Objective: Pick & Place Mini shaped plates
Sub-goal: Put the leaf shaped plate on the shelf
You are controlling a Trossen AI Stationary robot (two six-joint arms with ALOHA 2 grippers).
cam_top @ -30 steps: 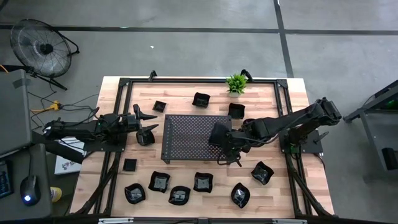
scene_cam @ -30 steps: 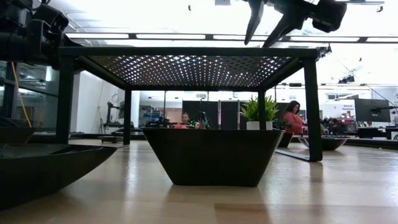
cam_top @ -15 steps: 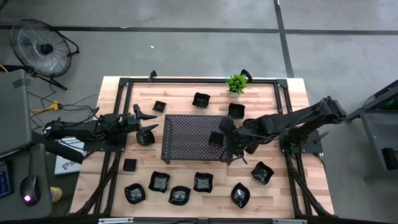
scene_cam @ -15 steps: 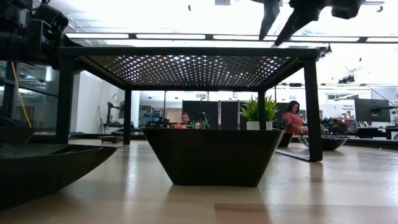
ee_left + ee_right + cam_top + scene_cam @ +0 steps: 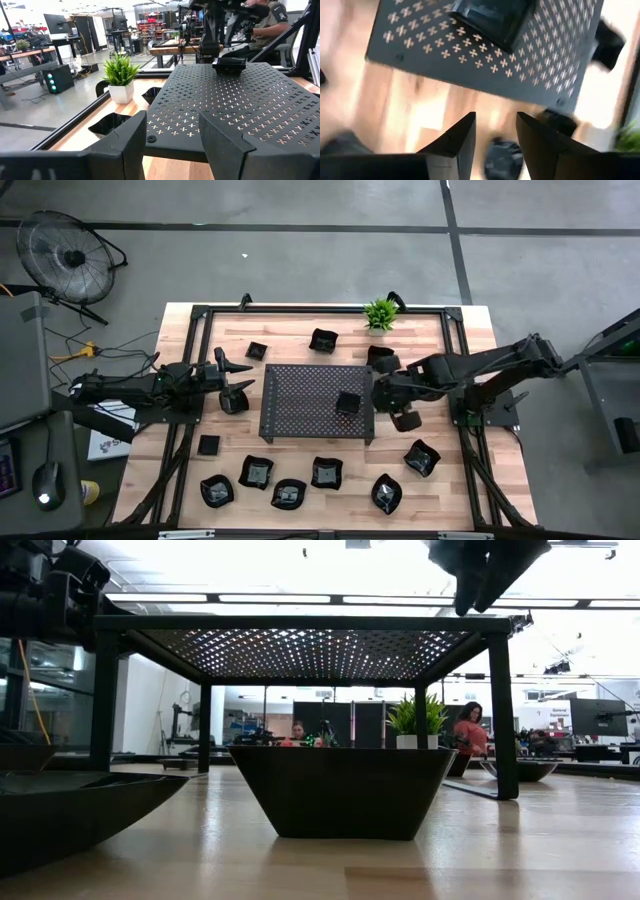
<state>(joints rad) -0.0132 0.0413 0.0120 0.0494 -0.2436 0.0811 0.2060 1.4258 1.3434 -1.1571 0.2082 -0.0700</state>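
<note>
A small square black plate rests on its base on the right part of the perforated tray. My right gripper hangs open and points steeply down, just past the tray's right edge. Nothing is between its fingers. It shows at the top of the low view. My left gripper waits open and level at the tray's left side. Several more black plates lie on the wood along the near edge and along the far edge.
A small green plant stands at the far edge, with a plate just in front of it. In the low view, a plate sits on the table in front of the raised tray. A black frame borders the table.
My right gripper has left the tray's right part and moved toward the table's right edge. It has risen slightly and rolled about its own pointing line. The square plate has come into view on the tray and stays still there.
</note>
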